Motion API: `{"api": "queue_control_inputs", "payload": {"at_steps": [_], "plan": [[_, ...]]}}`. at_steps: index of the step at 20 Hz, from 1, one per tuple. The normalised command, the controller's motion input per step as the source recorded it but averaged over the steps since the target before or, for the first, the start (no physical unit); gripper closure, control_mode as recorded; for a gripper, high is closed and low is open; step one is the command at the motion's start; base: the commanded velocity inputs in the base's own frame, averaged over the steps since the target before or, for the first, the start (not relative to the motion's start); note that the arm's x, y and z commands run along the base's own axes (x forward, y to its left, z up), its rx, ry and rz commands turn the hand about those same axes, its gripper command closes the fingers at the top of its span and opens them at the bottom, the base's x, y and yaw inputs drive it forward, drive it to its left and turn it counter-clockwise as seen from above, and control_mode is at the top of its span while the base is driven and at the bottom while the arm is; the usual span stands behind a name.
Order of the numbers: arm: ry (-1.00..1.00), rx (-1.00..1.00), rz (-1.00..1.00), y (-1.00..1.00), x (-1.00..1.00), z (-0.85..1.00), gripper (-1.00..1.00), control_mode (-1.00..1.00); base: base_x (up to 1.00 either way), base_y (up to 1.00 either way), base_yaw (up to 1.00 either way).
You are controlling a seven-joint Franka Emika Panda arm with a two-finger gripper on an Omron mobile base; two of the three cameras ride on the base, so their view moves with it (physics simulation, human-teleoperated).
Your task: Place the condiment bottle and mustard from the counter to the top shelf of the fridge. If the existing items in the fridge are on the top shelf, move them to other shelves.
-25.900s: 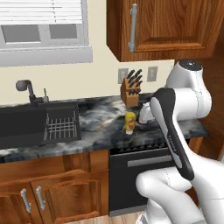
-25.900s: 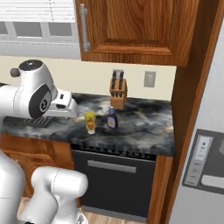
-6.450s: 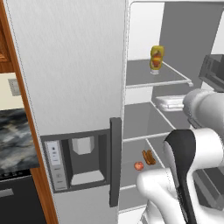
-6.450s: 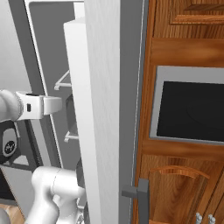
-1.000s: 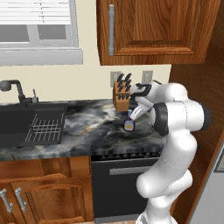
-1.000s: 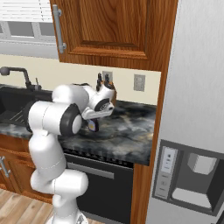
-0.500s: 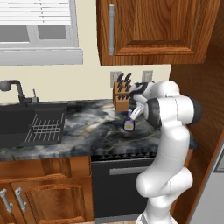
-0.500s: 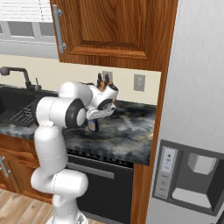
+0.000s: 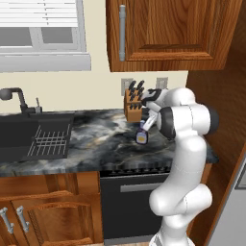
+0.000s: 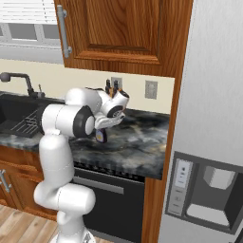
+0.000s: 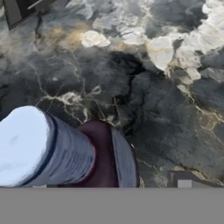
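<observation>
Over the last second our arm has drawn its elbom in and brought the two-finger gripper (image 9: 147, 123) lower. The base has not moved. The small dark condiment bottle with a white cap and yellow label (image 11: 48, 148) now stands upright just under and between our fingers (image 11: 183, 180), which are spread wide and hold nothing. We judge the grasp to be next: a little lower, then close.

A yellow bottle, likely the mustard, was already on the fridge's top shelf some seconds ago, so this looks like the second and last carry.

Around the fingers the dark marbled stone counter (image 11: 175, 87) is bare, giving free room on both sides. Beyond the fingers, near the wall, stands the wooden knife block (image 9: 133, 103), the only close obstacle. The brown wooden wall cabinet (image 9: 168, 33) hangs well above, so a lift has room. The grey fridge (image 10: 213, 142) lies well off to the side.
</observation>
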Motion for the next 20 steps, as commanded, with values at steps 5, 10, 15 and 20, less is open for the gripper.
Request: {"api": "queue_control_inputs", "payload": {"at_steps": [5, 10, 15, 20], "plan": [[0.0, 0.01, 0.05, 0.08, 0.0, -0.1, -1.0, -1.0, 0.0, 0.0, 0.0], [0.0, 0.0, 0.05, 0.0, 0.0, -0.21, 1.0, -1.0, 0.0, 0.0, 0.0], [0.0, 0.0, 0.01, 0.0, 0.0, -0.04, 1.0, -1.0, 0.0, 0.0, 0.0], [0.0, 0.0, 0.0, 0.0, -0.01, 0.01, 1.0, -1.0, 0.0, 0.0, 0.0]]}}
